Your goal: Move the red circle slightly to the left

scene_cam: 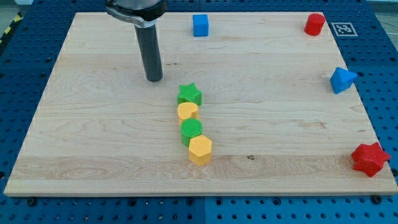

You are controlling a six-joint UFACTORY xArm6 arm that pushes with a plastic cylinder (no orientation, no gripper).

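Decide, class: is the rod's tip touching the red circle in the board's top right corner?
Apart. The camera view shows my tip resting left of centre, with a wide stretch of bare board and the blue cube lying between it and the red circle.

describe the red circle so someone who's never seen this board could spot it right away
Start at the pale wooden board and go to its corner at the view's top right. The small red round block stands there alone, next to a black-and-white marker tag just off the board. The only other red piece, a red star block, sits at the bottom right corner, and my tip is far off towards the view's left.
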